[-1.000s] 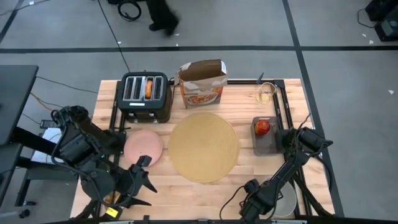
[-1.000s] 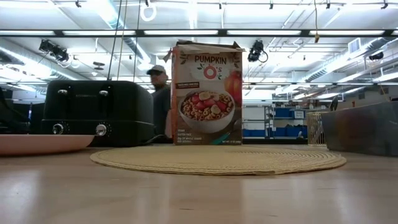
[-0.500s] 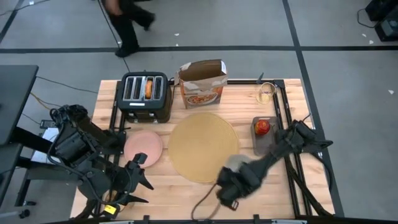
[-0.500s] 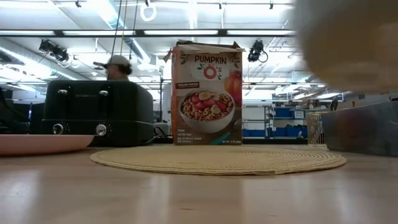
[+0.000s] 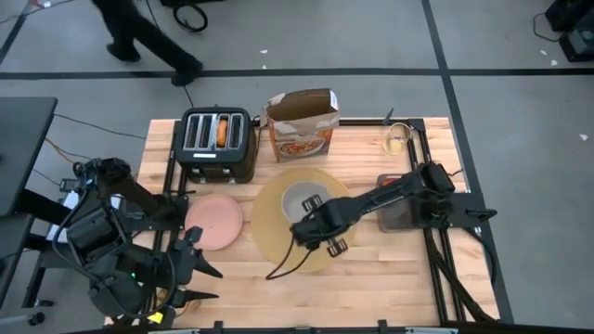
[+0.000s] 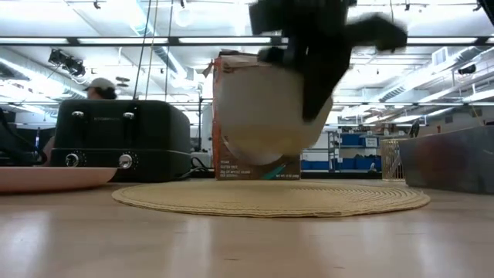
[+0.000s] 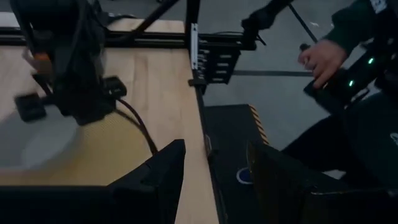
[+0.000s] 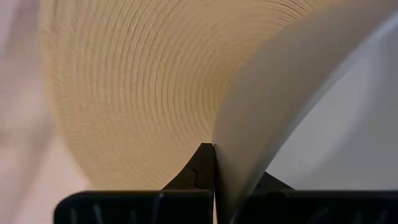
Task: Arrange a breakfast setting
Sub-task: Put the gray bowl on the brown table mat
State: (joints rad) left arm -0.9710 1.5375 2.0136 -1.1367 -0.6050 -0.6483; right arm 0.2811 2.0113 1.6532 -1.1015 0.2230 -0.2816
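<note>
The grey bowl (image 5: 300,199) hangs over the middle of the round tan placemat (image 5: 269,232), with my right gripper (image 5: 313,219) shut on its rim. In the low view the bowl (image 6: 262,116) is clear of the placemat (image 6: 270,198). The pink plate (image 5: 214,221) lies flat on the table left of the placemat. Round toasted bread (image 5: 222,130) stands in a slot of the black toaster (image 5: 216,147). The amber glass (image 5: 396,139) stands at the far right. My left gripper (image 5: 190,263) waits open off the near left, holding nothing. My right gripper pinches the bowl's rim (image 8: 231,163) on the side toward the table's near edge, one finger (image 8: 198,167) outside the wall and one (image 8: 268,184) inside. The fingers come from above, pointing steeply down. The bowl hangs open side up, lifted clear of the placemat.
An open cereal box (image 5: 302,125) stands behind the placemat, next to the toaster. A dark tray (image 5: 397,215) sits at the right under my right arm. A person's hand (image 7: 320,59) shows beyond the table's edge, and a person (image 5: 139,32) walks behind the table.
My right gripper has carried the bowl from the table's near right corner up and toward the far left, rolling its wrist on the way. The bowl, which stood on the table, now hangs over the placemat's middle. My left arm has swung a little toward the left.
</note>
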